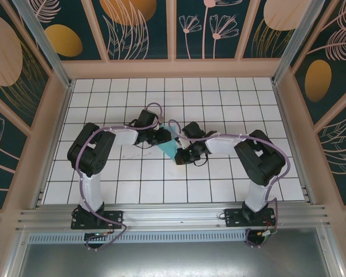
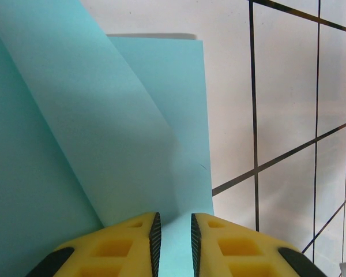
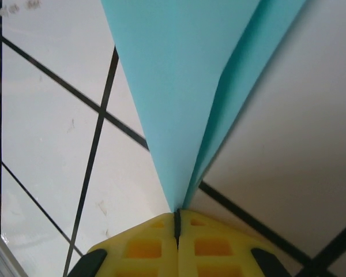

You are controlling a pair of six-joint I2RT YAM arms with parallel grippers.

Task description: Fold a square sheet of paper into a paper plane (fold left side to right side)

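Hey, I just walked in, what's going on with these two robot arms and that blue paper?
Two arms meet over a partly folded paper in the middle of the tiled table. The right gripper is shut on the paper's narrow pointed end, pinching its folded layers together. The left gripper sits at another edge with its fingers a little apart and paper in the gap, facing a diagonal folded flap. It is not a finished plane yet.

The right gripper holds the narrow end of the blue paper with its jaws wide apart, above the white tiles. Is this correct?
Not quite. The right wrist view shows the right gripper with its jaws closed together, not wide apart. It pinches the narrow end of the blue paper above the white tiles.
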